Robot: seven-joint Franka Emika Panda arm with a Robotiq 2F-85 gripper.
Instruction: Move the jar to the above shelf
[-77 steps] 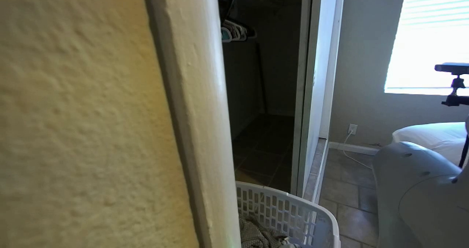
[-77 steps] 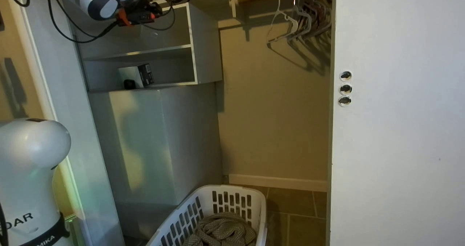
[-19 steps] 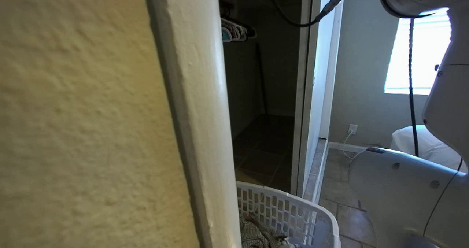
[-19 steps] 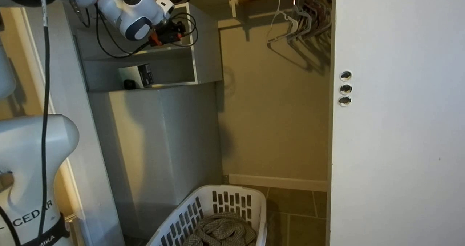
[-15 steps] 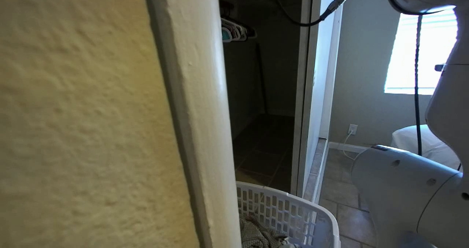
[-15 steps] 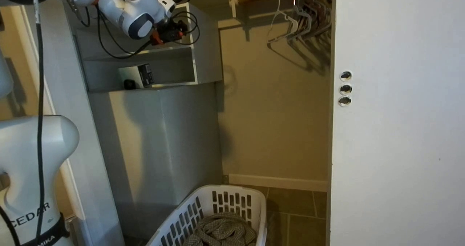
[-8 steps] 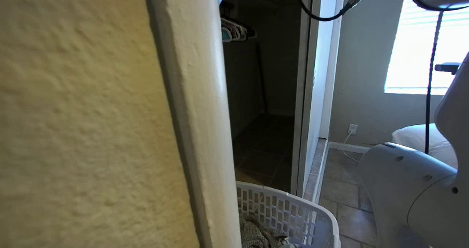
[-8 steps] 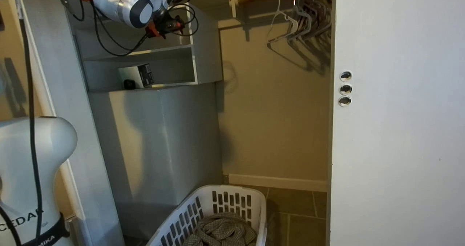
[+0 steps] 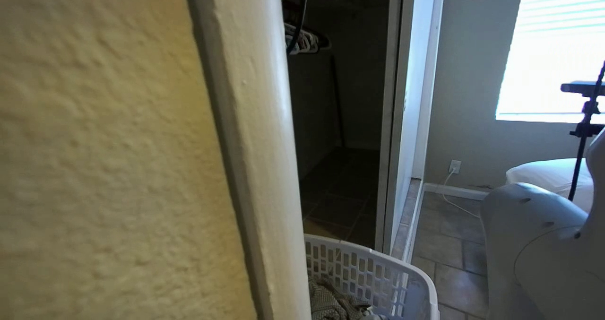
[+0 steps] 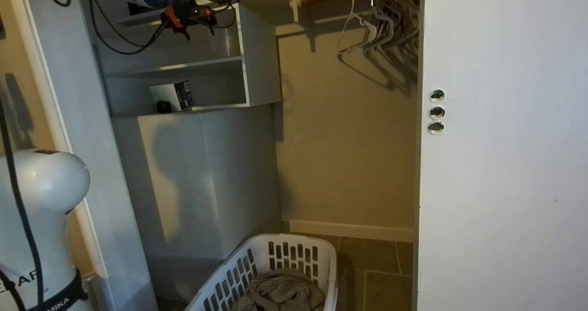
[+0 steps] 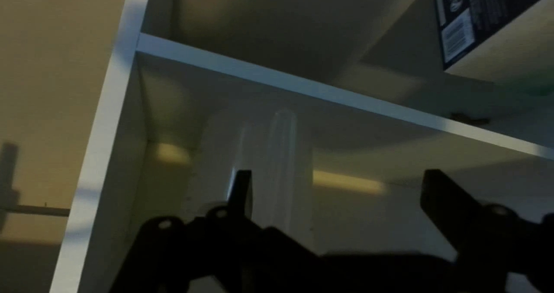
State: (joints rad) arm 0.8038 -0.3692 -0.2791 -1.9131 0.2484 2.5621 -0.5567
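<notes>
The jar [image 11: 281, 154] looks like a clear, see-through vessel in the wrist view, which seems to stand upside down. It is in the cubby's middle compartment near the side wall; its pale shape shows faintly in an exterior view. My gripper [image 11: 337, 174] is open, its dark fingers wide apart with nothing held. One finger [image 11: 241, 189] overlaps the jar in the picture; whether they touch I cannot tell. In an exterior view the gripper [image 10: 200, 33] hangs in front of the cubby, just below the level of the above shelf [image 10: 142, 18].
A box [image 10: 167, 95] with a small black object sits in the lower compartment, under the dividing board [image 10: 183, 66]. Loose cables loop around my wrist. Hangers [image 10: 376, 31] hang from the rod. A laundry basket [image 10: 328, 251] with cloth stands on the floor.
Over the last second my gripper has drawn up and to the left in an exterior view, tilting so both fingers show. The jaws have opened in the last few seconds, and the box has not moved.
</notes>
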